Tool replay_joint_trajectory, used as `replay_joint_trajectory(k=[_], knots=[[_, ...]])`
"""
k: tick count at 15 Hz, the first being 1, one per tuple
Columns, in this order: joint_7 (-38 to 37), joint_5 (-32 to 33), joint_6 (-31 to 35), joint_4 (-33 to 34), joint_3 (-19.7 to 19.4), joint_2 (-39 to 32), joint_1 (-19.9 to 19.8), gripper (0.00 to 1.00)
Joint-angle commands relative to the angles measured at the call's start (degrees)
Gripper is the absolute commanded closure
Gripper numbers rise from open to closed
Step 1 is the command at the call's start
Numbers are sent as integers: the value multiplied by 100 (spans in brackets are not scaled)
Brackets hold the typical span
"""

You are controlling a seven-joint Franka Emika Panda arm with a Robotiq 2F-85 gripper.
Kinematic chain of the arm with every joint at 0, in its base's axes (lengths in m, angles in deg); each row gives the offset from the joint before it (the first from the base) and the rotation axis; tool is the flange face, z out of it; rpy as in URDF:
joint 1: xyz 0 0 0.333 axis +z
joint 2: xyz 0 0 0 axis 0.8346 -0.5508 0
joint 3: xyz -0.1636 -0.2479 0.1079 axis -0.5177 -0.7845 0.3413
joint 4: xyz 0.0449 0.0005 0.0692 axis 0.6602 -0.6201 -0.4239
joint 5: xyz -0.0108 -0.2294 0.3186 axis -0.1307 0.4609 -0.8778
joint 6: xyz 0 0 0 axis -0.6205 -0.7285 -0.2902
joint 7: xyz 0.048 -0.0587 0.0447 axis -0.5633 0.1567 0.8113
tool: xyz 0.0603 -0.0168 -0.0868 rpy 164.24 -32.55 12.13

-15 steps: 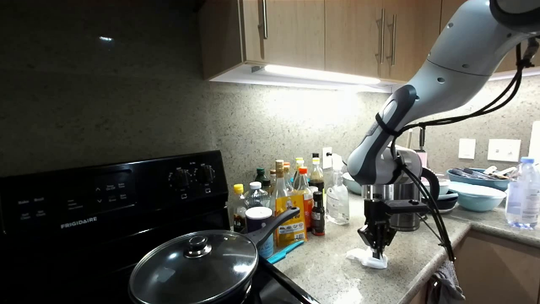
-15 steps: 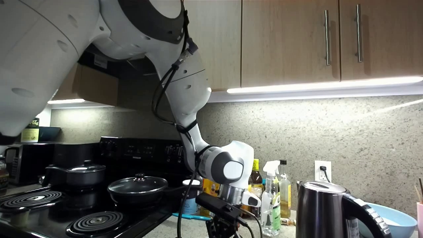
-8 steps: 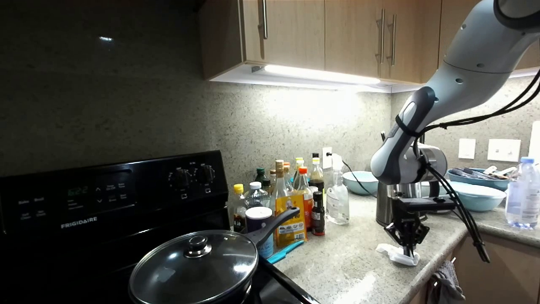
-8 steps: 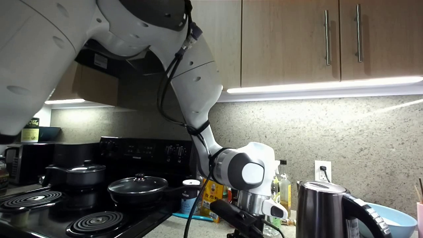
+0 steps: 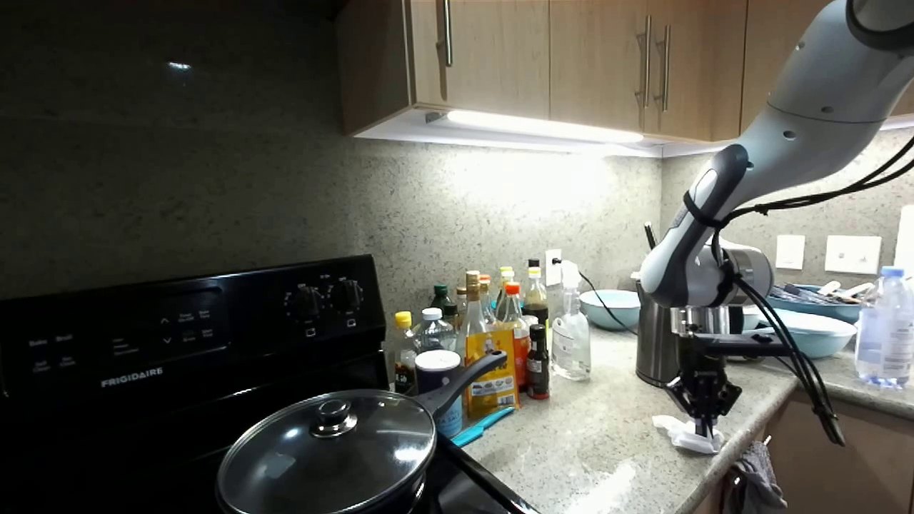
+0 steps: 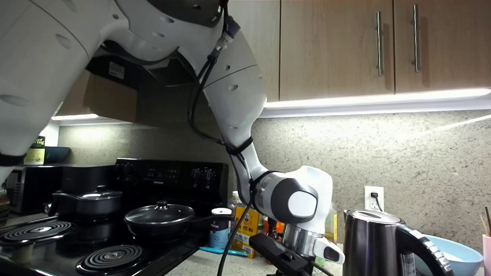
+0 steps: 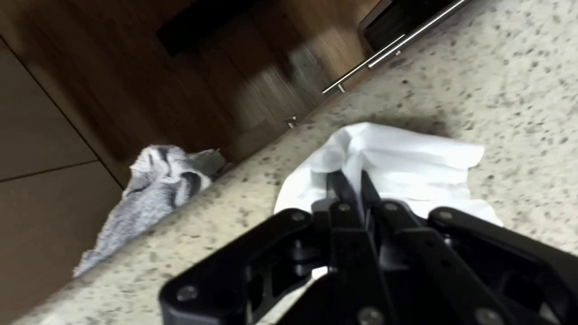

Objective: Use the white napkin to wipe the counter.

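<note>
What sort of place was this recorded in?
A kitchen, probably in a home: there is a coil-burner stove with a lidded frying pan on it, and an electric kettle near the wall outlet.

Franka Panda arm [image 5: 771, 168] bent above the Robotiq gripper [image 7: 351, 179], which points downward; its two black fingers [image 7: 371, 190] stand pinched nearly together.

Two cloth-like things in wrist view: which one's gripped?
The white napkin: the gripper pinches a fold of it. The grey towel hangs past the edge of the counter, ungripped.
</note>
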Motion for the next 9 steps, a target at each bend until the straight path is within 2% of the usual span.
replay_joint_trajectory(k=[1, 6, 9], knots=[[241, -121, 133, -196, 630, 256, 365, 94], [336, -80, -290, 327, 1484, 133, 1103, 94], [516, 40, -641, 695, 1789, -30, 1445, 94]])
